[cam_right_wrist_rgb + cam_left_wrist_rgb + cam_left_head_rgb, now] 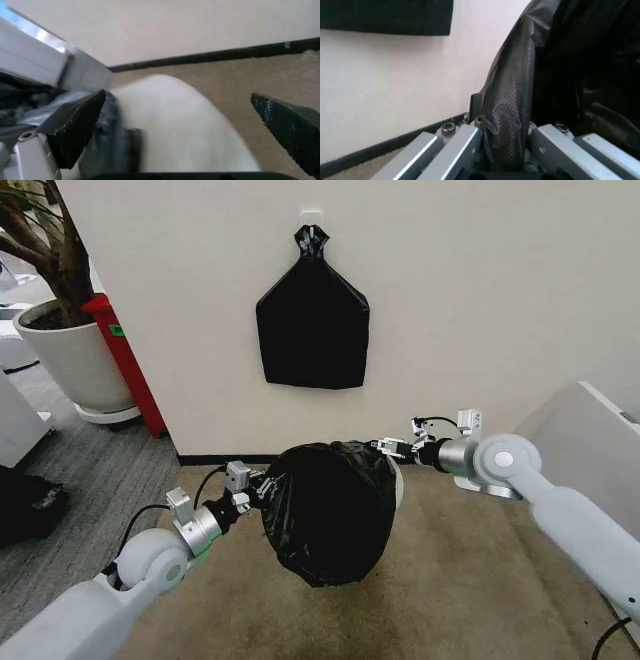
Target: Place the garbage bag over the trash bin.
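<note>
Garbage bag [330,510] covers trash bin [398,480], held by the left arm only. Left gripper [507,157] fingers clamped on bag film; right gripper [185,123] fingers apart beside bin.

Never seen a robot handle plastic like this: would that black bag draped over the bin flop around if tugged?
Probably very floppy: the garbage bag hangs in crinkled folds over the trash bin. Likely light too, since the left hand holds it by one thin pinched fold. Its glossy film could slip; the right hand stands open beside it.
</note>
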Robot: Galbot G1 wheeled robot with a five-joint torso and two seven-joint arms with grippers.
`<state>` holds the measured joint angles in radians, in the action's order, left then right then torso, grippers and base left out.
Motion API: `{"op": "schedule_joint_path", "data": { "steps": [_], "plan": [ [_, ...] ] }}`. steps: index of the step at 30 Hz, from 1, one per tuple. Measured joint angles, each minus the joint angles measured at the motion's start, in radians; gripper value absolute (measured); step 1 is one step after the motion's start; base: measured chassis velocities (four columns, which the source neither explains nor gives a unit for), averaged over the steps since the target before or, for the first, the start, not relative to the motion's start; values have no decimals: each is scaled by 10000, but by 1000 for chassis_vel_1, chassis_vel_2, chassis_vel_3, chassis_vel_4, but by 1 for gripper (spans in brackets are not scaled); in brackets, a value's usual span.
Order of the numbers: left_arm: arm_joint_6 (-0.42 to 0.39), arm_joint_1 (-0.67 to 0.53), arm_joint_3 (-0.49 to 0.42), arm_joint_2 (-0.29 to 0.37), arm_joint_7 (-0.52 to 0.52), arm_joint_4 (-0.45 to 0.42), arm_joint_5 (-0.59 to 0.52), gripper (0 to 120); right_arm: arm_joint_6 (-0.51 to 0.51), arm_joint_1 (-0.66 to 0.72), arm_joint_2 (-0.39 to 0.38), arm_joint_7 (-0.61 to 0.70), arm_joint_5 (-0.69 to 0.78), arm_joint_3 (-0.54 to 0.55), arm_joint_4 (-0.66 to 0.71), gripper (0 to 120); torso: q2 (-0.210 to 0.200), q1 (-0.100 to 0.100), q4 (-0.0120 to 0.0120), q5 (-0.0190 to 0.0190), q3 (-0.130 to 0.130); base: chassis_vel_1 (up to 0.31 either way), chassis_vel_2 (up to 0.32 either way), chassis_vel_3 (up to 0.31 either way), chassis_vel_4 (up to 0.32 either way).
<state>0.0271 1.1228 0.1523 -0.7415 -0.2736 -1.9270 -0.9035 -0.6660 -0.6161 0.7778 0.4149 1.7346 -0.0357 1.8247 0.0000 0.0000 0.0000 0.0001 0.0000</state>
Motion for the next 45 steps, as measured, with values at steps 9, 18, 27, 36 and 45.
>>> {"op": "schedule_joint_path", "data": {
  "steps": [9, 18, 27, 36, 45],
  "plan": [
    [-242, 87, -105, -226, 844, 329, -573, 0, 961, 251, 79, 907, 1571, -594, 916, 100, 0, 0, 0, 0, 0, 0, 0, 0, 0],
    [-1945, -354, -510, -544, 4691, -375, -1711, 0, 825, 733, 98, 1342, -1027, 19, 3106, 100, 0, 0, 0, -3, 0, 0, 0, 0, 0],
    [-2998, -1139, -799, -720, 7907, -1493, -3863, 0, 88, 1341, 378, 1475, -2829, 2609, 4975, 77, 1, 0, -4, -2, -2, 0, 0, 0, 0],
    [-3100, -1157, -836, -745, 8229, -1875, -3953, 0, 1458, 2240, 2518, 5526, -2767, 4818, 3302, 43, 0, 0, 4, -5, 0, 0, 0, 0, 0],
    [-3113, -1072, -778, -823, 8267, -1926, -4007, 0, 2120, 1856, 3263, 6742, -3362, 5318, 2326, 12, 0, 0, 0, -4, 0, 0, 0, 0, 0]
  ]
}}
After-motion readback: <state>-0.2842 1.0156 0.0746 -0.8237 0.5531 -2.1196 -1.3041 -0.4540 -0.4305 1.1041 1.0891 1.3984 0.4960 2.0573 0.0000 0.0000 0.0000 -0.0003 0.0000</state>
